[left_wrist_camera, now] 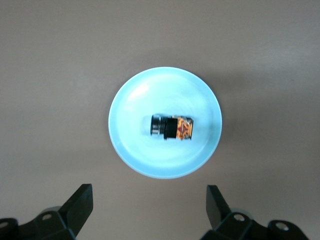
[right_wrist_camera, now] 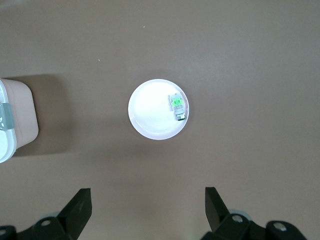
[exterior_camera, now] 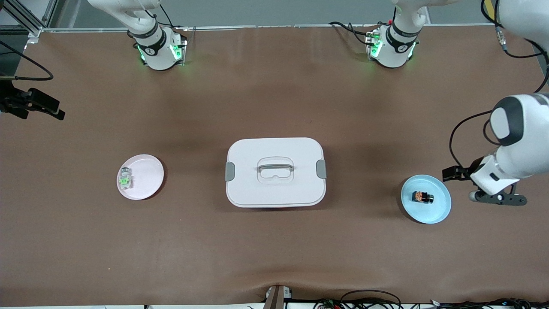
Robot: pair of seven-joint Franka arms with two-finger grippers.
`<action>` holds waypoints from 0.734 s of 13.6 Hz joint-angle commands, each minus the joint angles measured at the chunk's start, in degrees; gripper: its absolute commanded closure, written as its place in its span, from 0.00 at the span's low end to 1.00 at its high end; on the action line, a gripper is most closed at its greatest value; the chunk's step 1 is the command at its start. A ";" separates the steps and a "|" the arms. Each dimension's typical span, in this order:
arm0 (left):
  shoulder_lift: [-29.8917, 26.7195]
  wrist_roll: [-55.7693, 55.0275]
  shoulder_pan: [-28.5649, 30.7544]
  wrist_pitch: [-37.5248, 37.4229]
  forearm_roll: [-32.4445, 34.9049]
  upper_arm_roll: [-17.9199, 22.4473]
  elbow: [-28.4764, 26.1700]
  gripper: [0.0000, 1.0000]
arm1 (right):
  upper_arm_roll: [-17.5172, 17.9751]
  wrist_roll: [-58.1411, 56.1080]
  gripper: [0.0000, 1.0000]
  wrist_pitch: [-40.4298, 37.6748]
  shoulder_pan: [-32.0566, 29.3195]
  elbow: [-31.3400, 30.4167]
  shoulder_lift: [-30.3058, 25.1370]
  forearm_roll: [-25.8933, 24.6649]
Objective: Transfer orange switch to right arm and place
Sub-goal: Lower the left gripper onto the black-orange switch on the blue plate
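Orange switch (left_wrist_camera: 173,127) lies on its side on the blue plate (exterior_camera: 441,206), toward the left arm's end of the table from the white box (exterior_camera: 275,172). Left gripper (left_wrist_camera: 150,210) hangs spread wide and empty beside that plate. Right gripper (right_wrist_camera: 147,210), likewise released, hovers above the pink plate (right_wrist_camera: 150,112) holding the green switch (right_wrist_camera: 177,106).

glossy blue plate (left_wrist_camera: 135,150), smooth white plastic box (exterior_camera: 274,148) — on a matt brown table (exterior_camera: 274,249).

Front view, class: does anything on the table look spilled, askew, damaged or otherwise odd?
Nothing stands out. The orange switch lies on its blue plate, the green switch on the pink plate, and the white lidded box sits latched between them.
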 commanded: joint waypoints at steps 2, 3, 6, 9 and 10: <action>6.35 1.31 -0.42 7.16 0.08 0.12 0.65 0.00 | -0.02 -0.71 0.00 0.10 -0.20 -0.61 -0.97 -0.21; 7.32 1.31 -0.33 8.30 0.08 0.12 0.65 0.00 | -0.01 -0.71 0.00 0.18 -0.20 -0.61 -0.97 -0.12; 10.30 0.96 -0.42 10.59 -0.80 -0.06 0.74 0.00 | -0.01 -0.71 0.00 0.27 -0.20 -0.61 -0.97 -0.12; 12.68 0.96 -1.12 12.97 -0.37 -0.06 0.91 0.00 | -0.01 -0.71 0.00 0.19 -0.20 -0.61 -0.97 -0.12; 13.38 1.05 -1.12 14.02 -0.36 -0.15 1.00 0.00 | -0.01 -0.71 0.00 0.27 -0.20 -0.61 -0.97 -0.12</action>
